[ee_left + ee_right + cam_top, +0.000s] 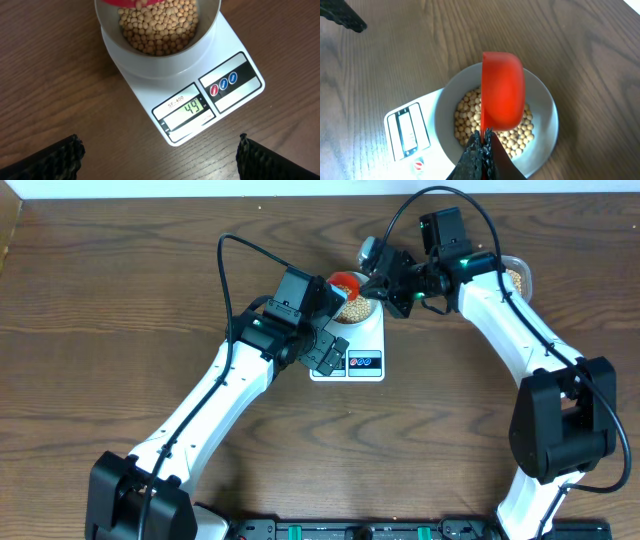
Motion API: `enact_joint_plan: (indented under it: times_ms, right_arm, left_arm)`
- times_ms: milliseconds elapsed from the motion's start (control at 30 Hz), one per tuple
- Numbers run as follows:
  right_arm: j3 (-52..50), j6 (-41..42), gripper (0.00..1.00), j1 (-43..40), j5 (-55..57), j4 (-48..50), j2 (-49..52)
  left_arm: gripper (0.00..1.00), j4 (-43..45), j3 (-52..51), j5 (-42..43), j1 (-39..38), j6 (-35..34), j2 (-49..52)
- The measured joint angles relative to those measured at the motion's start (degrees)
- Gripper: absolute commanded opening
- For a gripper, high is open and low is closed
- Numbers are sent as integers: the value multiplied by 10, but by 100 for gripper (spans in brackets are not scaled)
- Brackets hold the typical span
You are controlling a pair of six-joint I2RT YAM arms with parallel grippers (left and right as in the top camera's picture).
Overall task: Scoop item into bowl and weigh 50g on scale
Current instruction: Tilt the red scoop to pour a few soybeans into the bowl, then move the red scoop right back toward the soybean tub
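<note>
The desk (120, 300) is a dark brown wood-grain surface that fills the frame. The scale (360, 362) lies flat on it just above centre. A tub (526, 276) stands at upper right, partly hidden. A small grey part of the right arm shows at upper centre.

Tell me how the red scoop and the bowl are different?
The scoop is red; the bowl is pale. The scoop is smaller than the bowl. The scoop hangs in the right gripper above the bowl, which sits on the scale with beans inside. Both are round.
</note>
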Motion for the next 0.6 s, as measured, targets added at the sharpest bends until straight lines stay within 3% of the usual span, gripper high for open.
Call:
enact_joint_plan:
  times_ms: [300,600]
  right_arm:
    - [0,-2,1,2,0,0,0]
    - [0,80,1,-15,-38,0,0]
  left_arm:
    - [100,0,0,0,0,0,0]
    - [100,0,0,0,0,0,0]
